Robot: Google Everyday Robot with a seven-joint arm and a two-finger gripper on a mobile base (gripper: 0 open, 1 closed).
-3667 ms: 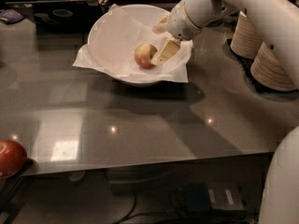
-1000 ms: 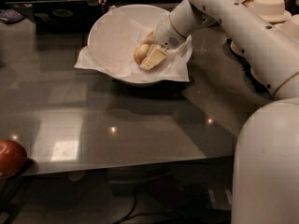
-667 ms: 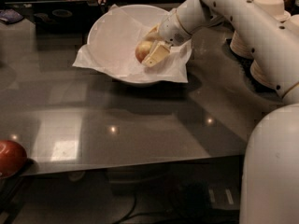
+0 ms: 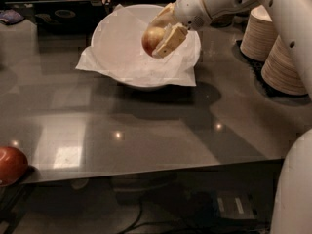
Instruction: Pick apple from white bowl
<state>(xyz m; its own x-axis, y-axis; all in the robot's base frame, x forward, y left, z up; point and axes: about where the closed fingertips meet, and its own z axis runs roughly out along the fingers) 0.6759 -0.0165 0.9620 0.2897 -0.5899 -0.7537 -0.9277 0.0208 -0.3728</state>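
My tool (image 4: 162, 37) is clenched on the apple (image 4: 150, 41), which hangs over the white bowl (image 4: 109, 28). The apple bulges out past 1 side of the grip, so I judge a jolt could roll it free, back into the bowl or onto the bench (image 4: 146, 130).

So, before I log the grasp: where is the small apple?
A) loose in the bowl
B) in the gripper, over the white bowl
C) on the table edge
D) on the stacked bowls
B: the gripper is shut on the apple over the white bowl.
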